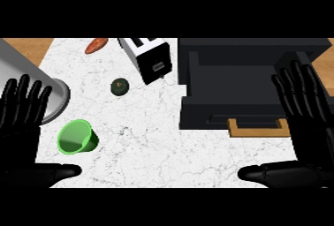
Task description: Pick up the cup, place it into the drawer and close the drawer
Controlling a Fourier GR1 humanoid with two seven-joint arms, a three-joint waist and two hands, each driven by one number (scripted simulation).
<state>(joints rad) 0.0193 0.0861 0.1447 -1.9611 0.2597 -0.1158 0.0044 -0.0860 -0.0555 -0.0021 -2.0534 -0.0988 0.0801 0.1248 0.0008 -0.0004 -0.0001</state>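
Both hands, left hand (23, 128) and right hand (306, 119), are spread flat, holding nothing; the green cup (77, 137), standing upright, looks light and rigid, best gripped around its wall.

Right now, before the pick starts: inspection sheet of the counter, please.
Surface: white marbled countertop, wooden strip at the far edge.
Job's things: green plastic cup standing upright, front left; black drawer unit at right, drawer open, wooden handle toward the robot.
Clutter: white toaster, dark green round vegetable, orange carrot, tall grey cylinder on a round base at left.
Hands: left hand and right hand open, holding nothing.
Cables: nothing seen.
Surroundings: nothing seen.
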